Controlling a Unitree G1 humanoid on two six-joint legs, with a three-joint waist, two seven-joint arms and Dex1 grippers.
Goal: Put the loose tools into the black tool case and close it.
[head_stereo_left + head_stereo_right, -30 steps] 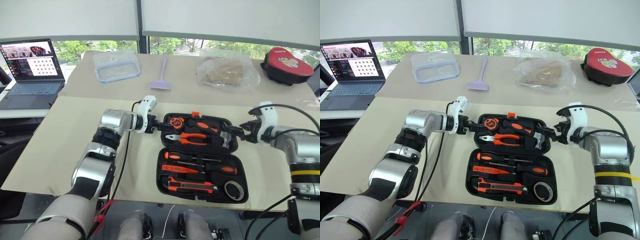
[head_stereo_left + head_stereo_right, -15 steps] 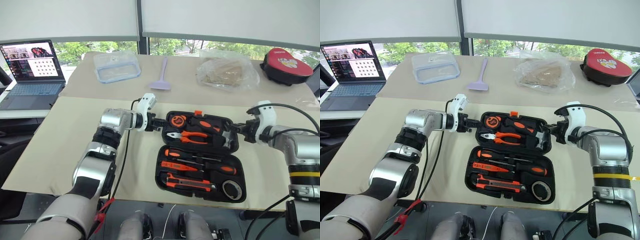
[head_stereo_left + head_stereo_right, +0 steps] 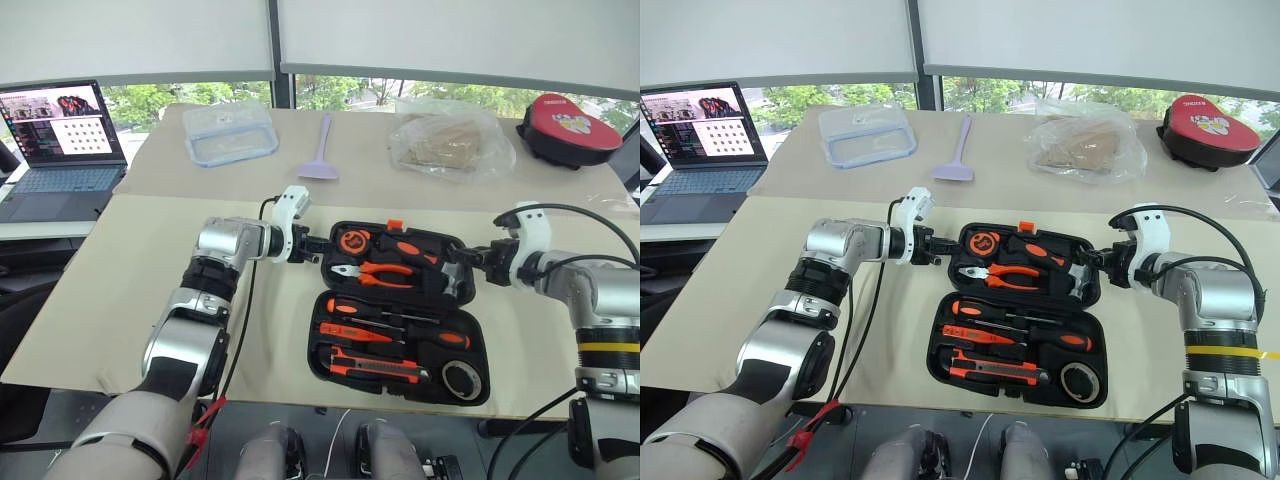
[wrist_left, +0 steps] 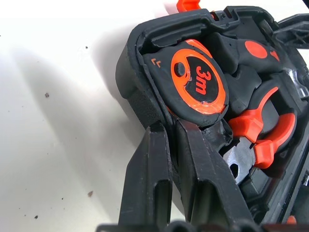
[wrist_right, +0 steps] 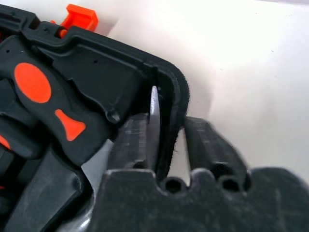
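The black tool case (image 3: 400, 312) is lying open at the frame's centre. The left gripper (image 4: 170, 140) is pinching its rim tightly. The right gripper (image 5: 169, 137) is straddling the opposite rim; I cannot tell if it is gripping.

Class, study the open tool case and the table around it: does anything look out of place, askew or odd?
Nothing stands out. The black tool case lies open and flat, its tools sitting in their moulded slots. The left gripper pinches and the right gripper straddles opposite edges of its far half.
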